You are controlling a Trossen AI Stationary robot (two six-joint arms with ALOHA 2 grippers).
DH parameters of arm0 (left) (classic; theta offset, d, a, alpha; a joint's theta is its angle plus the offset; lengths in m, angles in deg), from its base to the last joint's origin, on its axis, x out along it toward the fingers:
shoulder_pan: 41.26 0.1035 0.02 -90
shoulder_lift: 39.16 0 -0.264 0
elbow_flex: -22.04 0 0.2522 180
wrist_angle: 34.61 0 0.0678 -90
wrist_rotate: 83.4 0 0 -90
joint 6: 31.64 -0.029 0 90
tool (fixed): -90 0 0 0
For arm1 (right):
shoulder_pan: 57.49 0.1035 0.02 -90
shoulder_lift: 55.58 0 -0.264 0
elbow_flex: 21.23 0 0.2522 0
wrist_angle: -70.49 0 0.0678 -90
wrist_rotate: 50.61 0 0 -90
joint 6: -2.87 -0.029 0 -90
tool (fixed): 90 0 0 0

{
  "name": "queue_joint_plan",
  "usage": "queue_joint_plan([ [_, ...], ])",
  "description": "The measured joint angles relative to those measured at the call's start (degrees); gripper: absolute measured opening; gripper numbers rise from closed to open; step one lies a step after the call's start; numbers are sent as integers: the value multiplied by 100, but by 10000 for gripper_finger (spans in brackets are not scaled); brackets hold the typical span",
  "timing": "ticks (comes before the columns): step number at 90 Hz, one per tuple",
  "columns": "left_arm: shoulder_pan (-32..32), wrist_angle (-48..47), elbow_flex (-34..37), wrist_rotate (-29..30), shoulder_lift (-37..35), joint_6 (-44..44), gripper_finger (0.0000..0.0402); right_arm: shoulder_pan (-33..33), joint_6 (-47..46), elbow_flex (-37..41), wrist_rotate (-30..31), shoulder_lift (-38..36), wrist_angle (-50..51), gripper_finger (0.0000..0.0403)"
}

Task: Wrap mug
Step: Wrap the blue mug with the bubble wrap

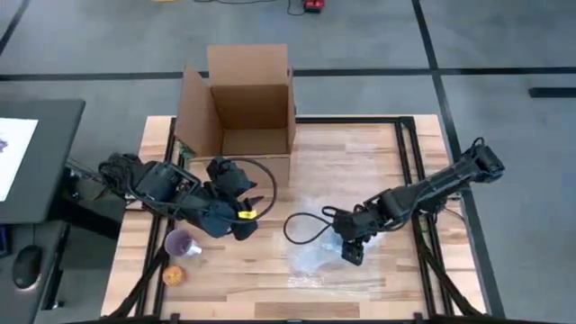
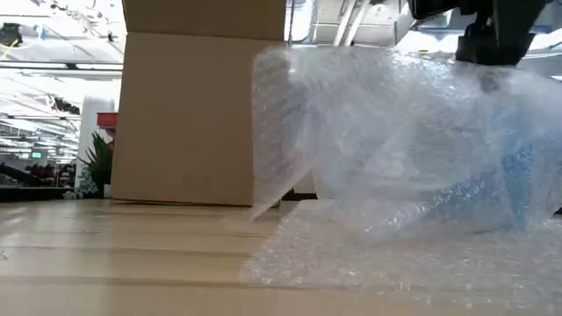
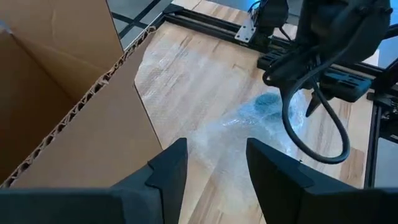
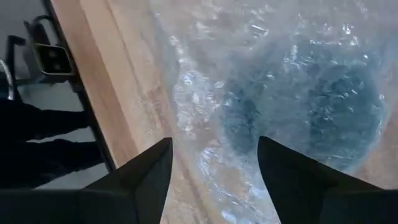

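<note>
A blue mug (image 4: 342, 112) lies under a sheet of clear bubble wrap (image 1: 310, 252) on the wooden table, right of the middle. In the low view the wrap (image 2: 395, 132) is draped up and over the mug (image 2: 518, 184). My right gripper (image 4: 214, 146) is open and points down over the wrap, beside the mug (image 1: 328, 245). My left gripper (image 3: 216, 146) is open with nothing between its fingers. It stands to the left (image 1: 247, 223), near the front of the cardboard box, and faces the wrap. My right gripper (image 2: 492, 53) stands directly over the top of the draped wrap (image 2: 487, 83), fingers open and pointing down. Whether its fingertips touch the wrap, I cannot tell.
An open cardboard box (image 1: 243, 108) stands at the far middle of the table, its flap (image 3: 93, 118) close beside my left gripper. A purple cup (image 1: 183, 243) and a small orange thing (image 1: 173, 276) sit at the near left. A black cable loop (image 1: 306, 227) lies by the wrap.
</note>
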Motion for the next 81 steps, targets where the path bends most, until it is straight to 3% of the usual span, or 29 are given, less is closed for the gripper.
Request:
queue_joint_plan([
  [20,0,-16,0,0,0,-2,146,-195,211,-778,24,-343,472,221],
  [41,0,-16,0,0,0,-2,146,-896,-85,-790,911,-352,2343,221],
  [61,0,-15,0,2,0,7,146,-926,229,-211,285,227,1459,220],
  [81,0,-21,0,0,0,-9,146,-508,210,-213,426,1022,1294,220],
])
